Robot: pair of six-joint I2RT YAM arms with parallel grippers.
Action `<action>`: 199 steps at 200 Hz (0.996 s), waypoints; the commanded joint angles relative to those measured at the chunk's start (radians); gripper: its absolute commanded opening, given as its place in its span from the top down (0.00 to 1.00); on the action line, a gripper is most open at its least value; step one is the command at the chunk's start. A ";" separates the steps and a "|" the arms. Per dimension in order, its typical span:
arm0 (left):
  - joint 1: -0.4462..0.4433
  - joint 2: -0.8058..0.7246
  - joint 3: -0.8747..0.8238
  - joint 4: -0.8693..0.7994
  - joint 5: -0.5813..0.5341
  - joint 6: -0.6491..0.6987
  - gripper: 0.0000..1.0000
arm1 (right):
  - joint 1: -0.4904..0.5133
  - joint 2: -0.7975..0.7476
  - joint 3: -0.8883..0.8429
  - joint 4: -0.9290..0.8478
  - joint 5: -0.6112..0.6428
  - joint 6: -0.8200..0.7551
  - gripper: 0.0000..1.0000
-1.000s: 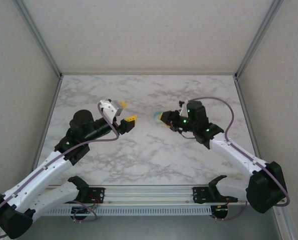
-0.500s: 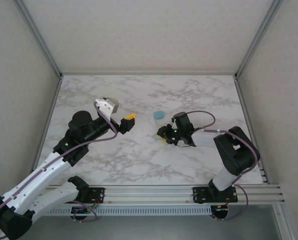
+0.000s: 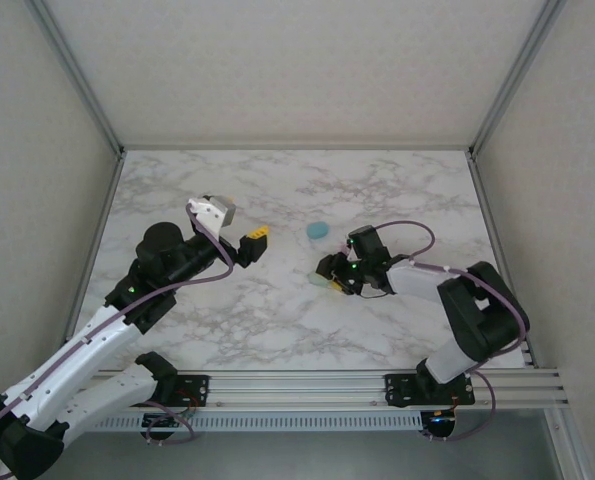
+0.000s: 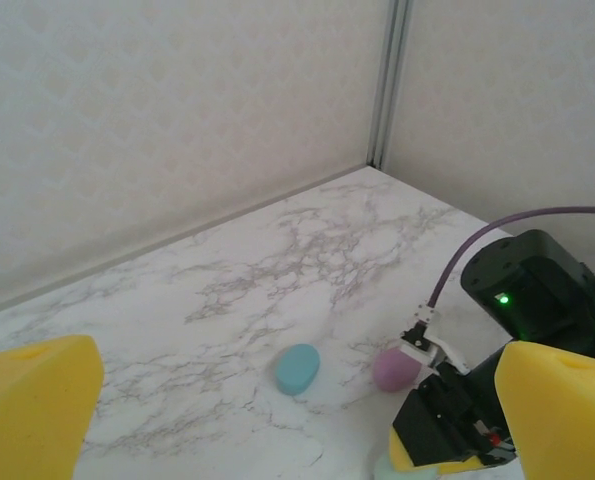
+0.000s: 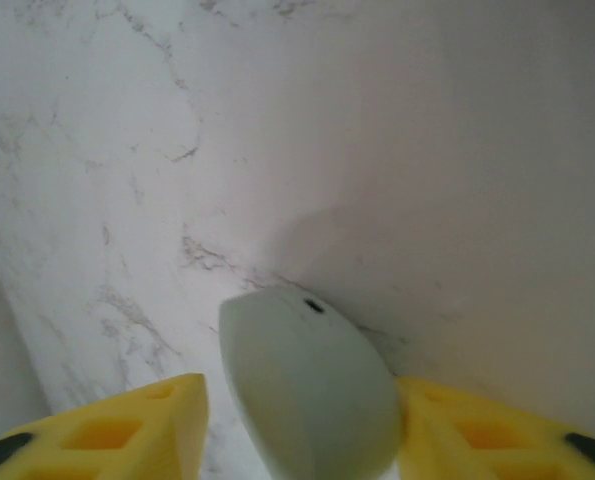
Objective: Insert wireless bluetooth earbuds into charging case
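**Smooth mint earbud, loosely bracketed at the counter**

Brackets the mint earbud [image 5: 307,390] with the jaws of the right gripper [image 3: 327,276], low against the counter [image 3: 277,310]. Touches it on one side and leaves a sliver of marble showing on the other. Cannot tell whether that amounts to a grip.

Holds the left gripper [image 3: 239,226] raised and well apart, jaws spread wide, nothing between them. Leaves the cyan earbud [image 3: 318,230] lying free on the marble beyond the right gripper, and the pink earbud [image 4: 396,367] just beside that gripper's body.

Probably risks dragging the rounded, glossy mint shell out sideways on an off-centre release. Likely risks knocking the pink earbud away with any sideways shift of the wrist. Also risks scraping fingertips on the marble, given so little clearance. Calls for a slow, full opening before any lift.
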 commanded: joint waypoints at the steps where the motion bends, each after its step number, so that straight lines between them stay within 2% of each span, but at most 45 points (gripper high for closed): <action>1: -0.003 -0.008 -0.005 0.014 -0.019 -0.006 0.00 | -0.001 -0.098 0.012 -0.203 0.122 -0.072 0.43; 13: -0.003 -0.008 -0.004 0.011 -0.022 -0.005 0.00 | -0.001 -0.147 0.041 -0.302 0.192 -0.091 0.42; 25: -0.002 -0.009 -0.002 0.002 -0.033 0.001 0.00 | 0.000 -0.224 0.078 -0.419 0.314 -0.124 0.41; 37: -0.002 -0.011 -0.003 -0.009 -0.064 0.010 0.00 | 0.000 -0.317 0.123 -0.539 0.489 -0.166 0.40; 50: 0.001 0.003 0.004 -0.040 -0.163 0.008 0.00 | -0.001 -0.405 0.163 -0.633 0.720 -0.211 0.36; 57: 0.006 0.019 0.015 -0.072 -0.241 -0.002 0.00 | -0.002 -0.448 0.169 -0.653 0.845 -0.247 0.31; 72: 0.044 0.063 0.038 -0.147 -0.368 -0.034 0.00 | -0.011 -0.528 0.129 -0.577 1.090 -0.401 0.11; 82: 0.095 0.096 0.044 -0.191 -0.394 -0.066 0.00 | -0.037 -0.557 0.083 -0.469 1.146 -0.537 0.02; 96: 0.185 0.126 0.023 -0.195 -0.374 -0.109 0.00 | -0.118 -0.568 -0.003 -0.272 1.119 -0.711 0.01; 111: 0.274 0.133 -0.043 -0.115 -0.362 -0.138 0.00 | -0.250 -0.509 -0.074 -0.110 0.937 -0.813 0.01; 124: 0.343 0.135 -0.123 -0.016 -0.375 -0.148 0.00 | -0.309 -0.422 -0.102 -0.007 0.843 -0.857 0.01; 137: 0.407 0.149 -0.180 0.058 -0.406 -0.159 0.00 | -0.328 -0.338 -0.119 0.096 0.771 -0.903 0.01; 162: 0.515 0.201 -0.215 0.101 -0.363 -0.139 0.00 | -0.334 -0.235 -0.145 0.284 0.660 -0.966 0.01; 172: 0.535 0.227 -0.232 0.136 -0.360 -0.129 0.00 | -0.335 -0.183 -0.166 0.389 0.644 -1.001 0.01; 199: 0.567 0.299 -0.295 0.286 -0.323 -0.131 0.00 | -0.347 -0.104 -0.171 0.529 0.620 -1.027 0.01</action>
